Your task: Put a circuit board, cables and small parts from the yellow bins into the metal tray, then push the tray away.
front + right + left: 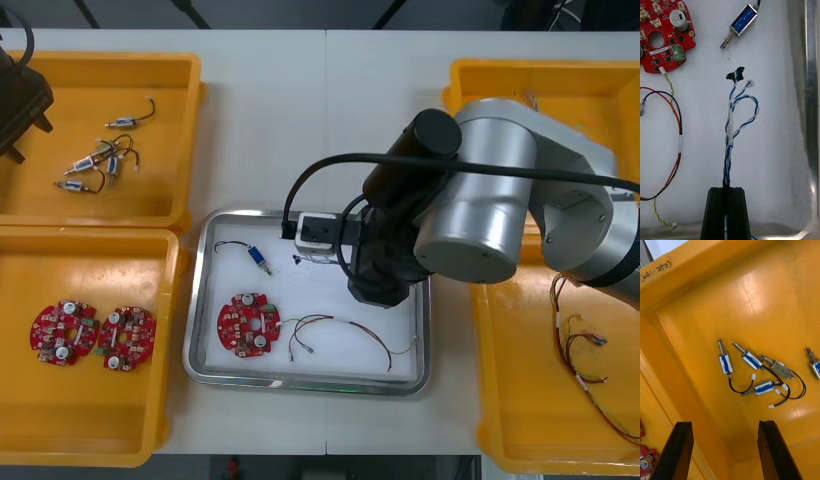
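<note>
**Front view.** Four yellow bins are sitting on the counter (270,120), two per side, with one tray (196,300) between them. The far-left bin (180,130) is holding a bunch of small metal parts (95,160); I cannot count them here. The near-left bin (140,420) is holding two spare boards (62,332). The tray is carrying one circuit board (248,324), one blue metal part (259,256) and one red-and-yellow cable (340,330). The right arm (480,210) is reaching over the tray, covering its far right corner and most of the far-right bin (560,80). Tangled cables (585,360) are lying in the near-right bin (500,400).

**Right wrist view.** The right hand (728,192) is pinching one blue-and-white cable (732,123), fingers nearly together. The cable's free end is lying on the tray's white lining, between the red-and-yellow cable and the tray rim, near the blue metal part.

**Left wrist view.** The left hand (727,450) is hanging wide open and empty over the far-left bin. Five parts are countable here, one cut by the edge.
</note>
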